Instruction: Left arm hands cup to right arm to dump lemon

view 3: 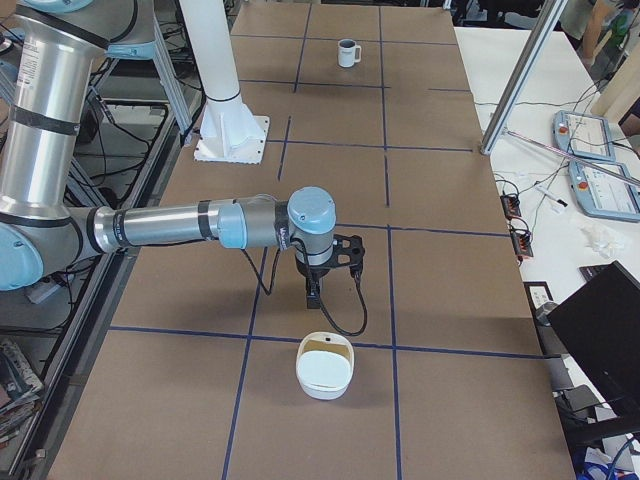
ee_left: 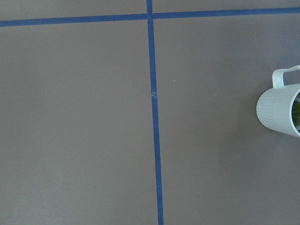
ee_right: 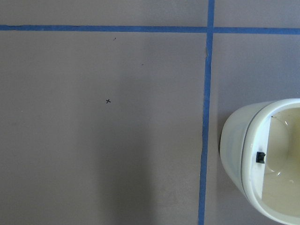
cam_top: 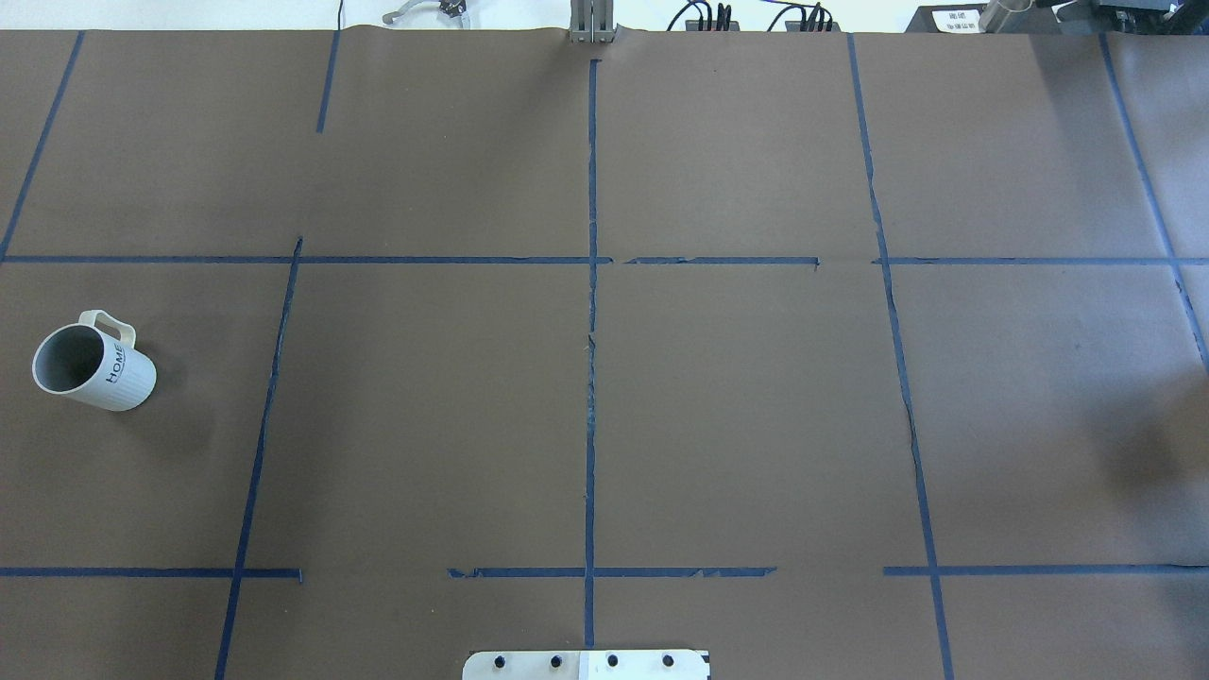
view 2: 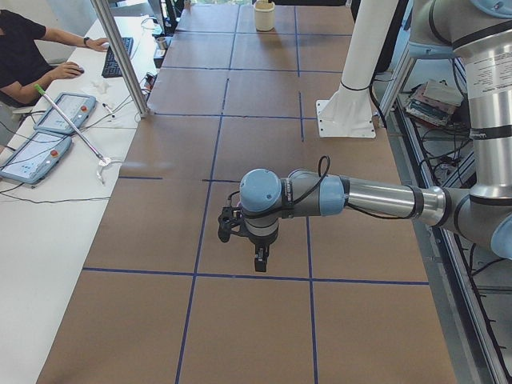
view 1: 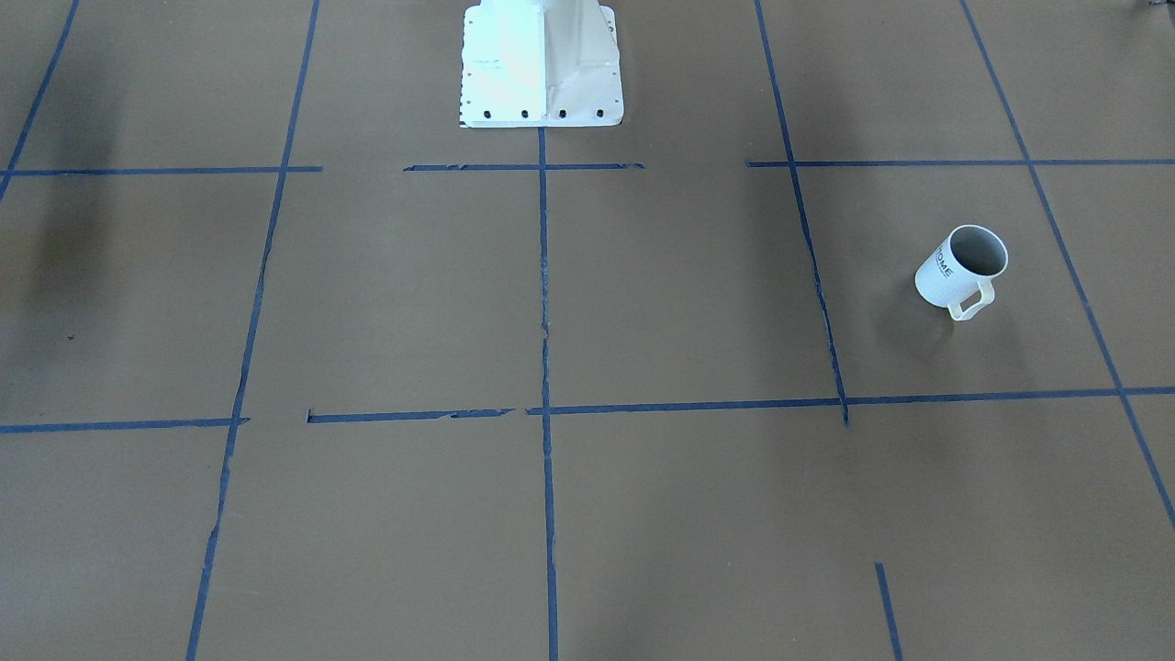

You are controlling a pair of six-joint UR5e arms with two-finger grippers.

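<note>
The white cup [view 1: 961, 271] with dark "HOME" lettering stands upright on the brown table, far out on the robot's left side [cam_top: 94, 366]. It looks small at the far end in the exterior right view [view 3: 347, 52]. The left wrist view catches the cup [ee_left: 279, 110] at its right edge, with a sliver of yellow-green lemon [ee_left: 296, 108] inside. The left gripper [view 2: 258, 258] hangs over the table and holds nothing; the cup shows in its wrist view. The right gripper [view 3: 313, 290] hangs just behind a white tub. For both grippers, I cannot tell whether they are open or shut.
The white tub [view 3: 325, 370] with a cream inside sits near the right gripper and fills the right wrist view's right edge [ee_right: 262, 159]. The white column base [view 1: 542, 69] stands at the table's robot side. A person [view 2: 24, 48] sits at a side desk with pendants.
</note>
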